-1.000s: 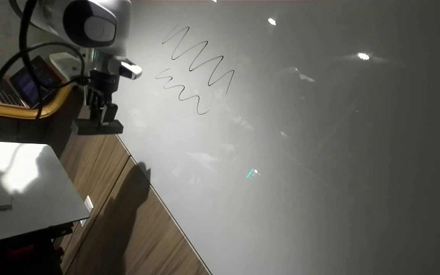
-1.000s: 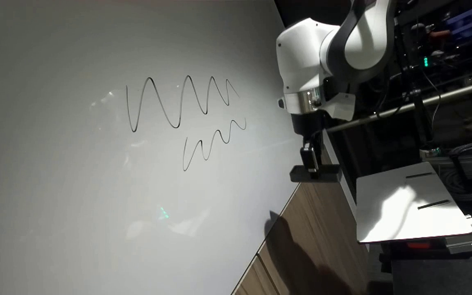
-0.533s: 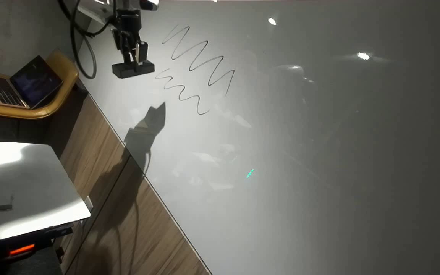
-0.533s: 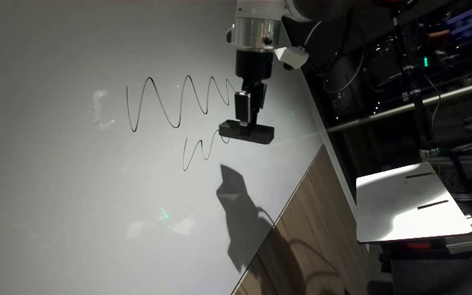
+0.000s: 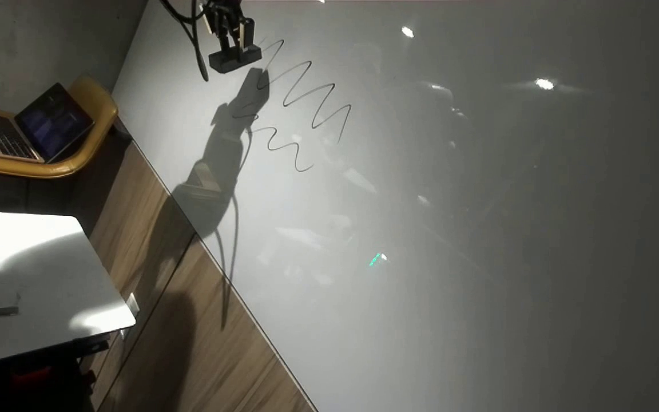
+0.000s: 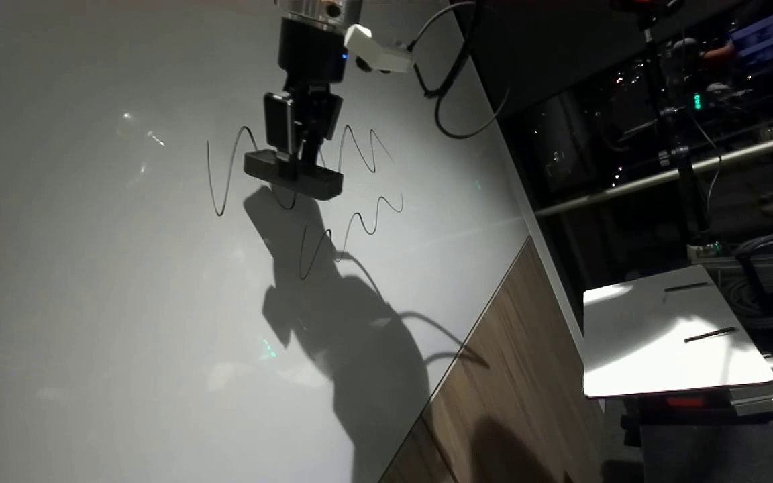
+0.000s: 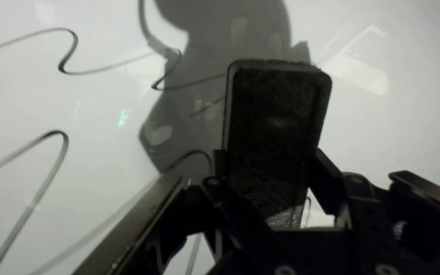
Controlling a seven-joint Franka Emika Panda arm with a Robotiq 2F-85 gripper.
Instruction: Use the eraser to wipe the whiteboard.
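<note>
The whiteboard fills most of both exterior views and the wrist view background. Two dark squiggly pen lines run across it, a larger one above a smaller one. My gripper is shut on the dark eraser, its fingers on the eraser's two long sides. In both exterior views the eraser is at the larger squiggle and hides part of it in one of them. Its shadow lies close by; I cannot tell whether it touches the board.
A wood panel borders the board's lower edge. A small white tabletop stands beside it, also seen in an exterior view. A laptop rests on a yellow chair. A cable loops from the wrist.
My gripper has carried the eraser up and over the board, from beside its edge by the wood panel to the squiggles. Its shadow now falls across the pen lines. The lines look unchanged.
</note>
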